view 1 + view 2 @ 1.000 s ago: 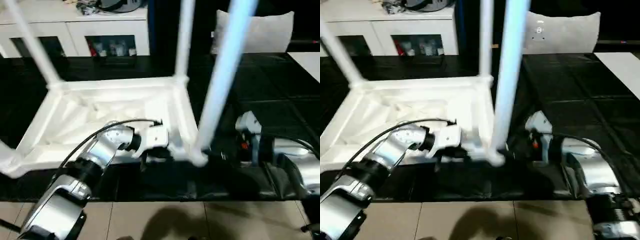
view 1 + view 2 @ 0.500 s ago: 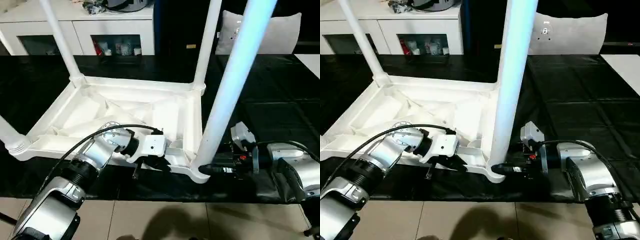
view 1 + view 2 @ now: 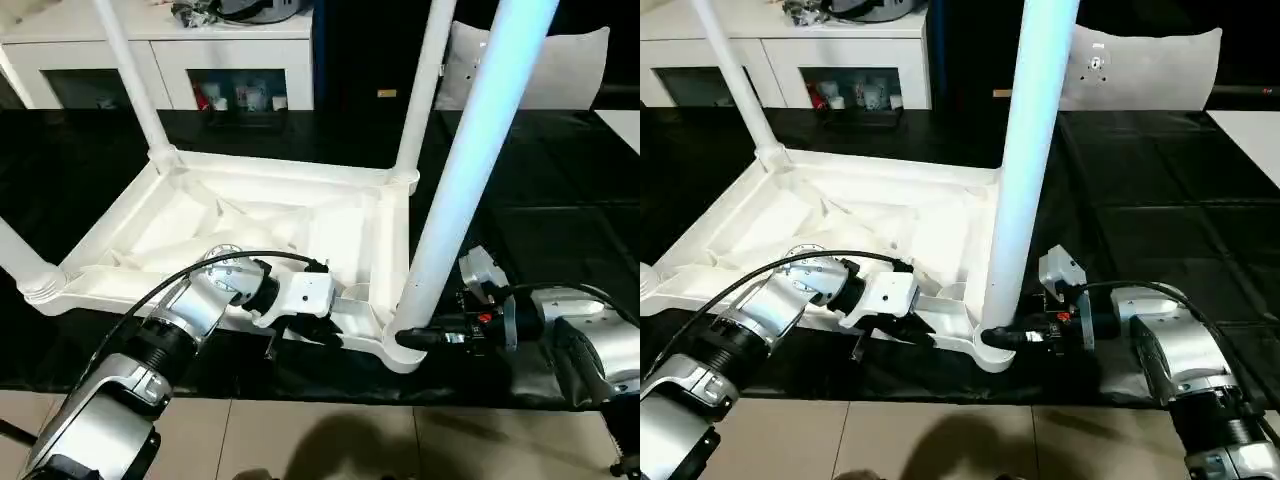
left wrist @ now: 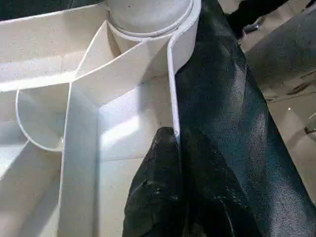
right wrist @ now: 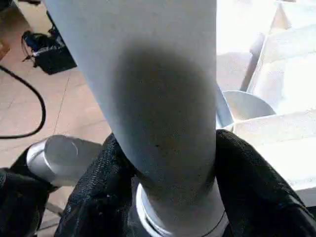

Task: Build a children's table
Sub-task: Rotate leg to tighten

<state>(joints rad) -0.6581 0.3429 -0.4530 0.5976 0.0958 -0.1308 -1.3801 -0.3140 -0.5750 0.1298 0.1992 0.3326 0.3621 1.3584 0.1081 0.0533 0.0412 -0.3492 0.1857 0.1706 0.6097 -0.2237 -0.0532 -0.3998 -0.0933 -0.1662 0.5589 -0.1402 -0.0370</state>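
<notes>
The children's table lies upside down on black cloth, its ribbed white underside (image 3: 250,215) facing up. Its legs stand in the corner sockets: near right (image 3: 470,170), far right (image 3: 425,90), far left (image 3: 130,80) and near left (image 3: 20,260). My left gripper (image 4: 175,143) is shut on the thin front rim of the top, close to the near right socket (image 4: 148,19). My right gripper (image 5: 170,143) reaches in from the right. Its black fingers (image 5: 98,187) press both sides of the near right leg just above its socket.
A white cabinet (image 3: 200,60) with small items on its shelves runs along the back. A white cushion (image 3: 560,70) leans at the back right. Black cloth (image 3: 560,230) covers the work surface. Beige floor tiles (image 3: 330,440) begin right at its front edge.
The head camera has tilted, so the whole picture has shifted. My right gripper has moved in to the near right leg and narrowed around its base. The left gripper keeps its hold on the rim.
</notes>
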